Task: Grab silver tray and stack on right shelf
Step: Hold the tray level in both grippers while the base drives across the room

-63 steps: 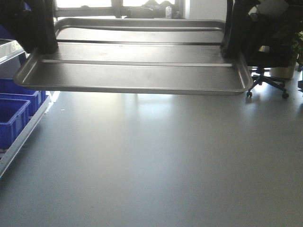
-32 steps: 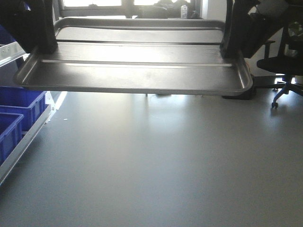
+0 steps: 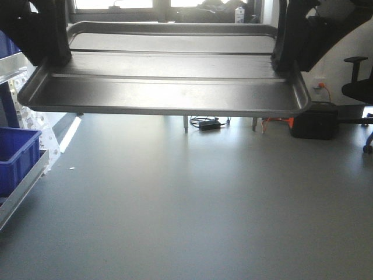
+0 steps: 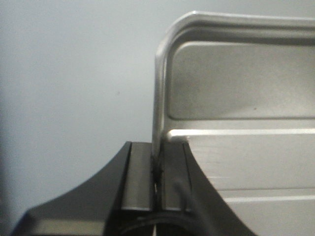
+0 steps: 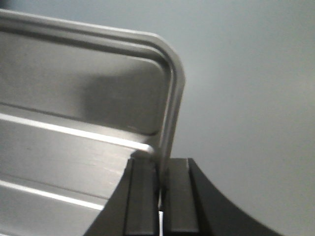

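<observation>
I hold the silver tray (image 3: 175, 93) level in the air, high across the front view, with its two long ridges running left to right. My left gripper (image 3: 53, 58) is shut on the tray's left rim and my right gripper (image 3: 287, 61) is shut on its right rim. The left wrist view shows the left gripper (image 4: 157, 164) pinching the thin rim of the tray (image 4: 236, 88) near a rounded corner. In the right wrist view the right gripper (image 5: 160, 172) clamps the rim of the tray (image 5: 74, 98) the same way. The right shelf (image 3: 26, 175), with a blue bin (image 3: 14, 154), shows at the far left edge.
Grey floor (image 3: 192, 198) spreads below the tray. Beyond the tray's underside stand a black box (image 3: 315, 119), a power adapter with cables (image 3: 207, 123) and thin desk legs (image 3: 186, 123). An office chair (image 3: 358, 81) is at the far right. White rollers (image 3: 26, 119) line the rack.
The background has shifted while the tray stays fixed in both grippers: the blue bins slid out to the left, the chair to the right, and the black box and cables came into view.
</observation>
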Controlling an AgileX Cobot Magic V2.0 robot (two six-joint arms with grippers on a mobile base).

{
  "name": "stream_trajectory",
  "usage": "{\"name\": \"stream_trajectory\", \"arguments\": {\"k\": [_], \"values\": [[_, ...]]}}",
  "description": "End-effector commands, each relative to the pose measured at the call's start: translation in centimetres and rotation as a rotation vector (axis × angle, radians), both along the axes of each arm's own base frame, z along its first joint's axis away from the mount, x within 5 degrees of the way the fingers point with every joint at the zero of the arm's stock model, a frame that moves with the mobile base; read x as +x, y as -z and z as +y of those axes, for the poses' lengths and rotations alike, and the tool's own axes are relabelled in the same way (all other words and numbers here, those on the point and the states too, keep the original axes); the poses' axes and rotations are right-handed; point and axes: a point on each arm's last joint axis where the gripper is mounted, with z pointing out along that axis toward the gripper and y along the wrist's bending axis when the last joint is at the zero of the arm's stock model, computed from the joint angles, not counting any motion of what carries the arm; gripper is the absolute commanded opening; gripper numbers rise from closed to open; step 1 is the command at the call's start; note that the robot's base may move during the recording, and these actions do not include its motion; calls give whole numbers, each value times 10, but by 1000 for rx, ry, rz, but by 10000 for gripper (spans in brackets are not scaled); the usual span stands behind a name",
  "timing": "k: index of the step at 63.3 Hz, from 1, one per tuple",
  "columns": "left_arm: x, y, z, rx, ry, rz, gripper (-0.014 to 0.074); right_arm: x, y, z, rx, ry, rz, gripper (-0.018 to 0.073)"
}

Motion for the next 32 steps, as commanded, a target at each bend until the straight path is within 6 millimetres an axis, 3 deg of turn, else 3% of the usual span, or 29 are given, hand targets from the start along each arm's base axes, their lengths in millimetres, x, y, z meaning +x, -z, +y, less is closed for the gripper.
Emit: {"name": "stream_trajectory", "arguments": {"k": [1, 32], "values": [[-4, -24, 5, -26, 9, -96, -93, -2, -23, -5, 5, -26, -101, 57], [-4, -24, 5, -26, 9, -96, -93, -2, -23, -5, 5, -26, -100, 57]]}}
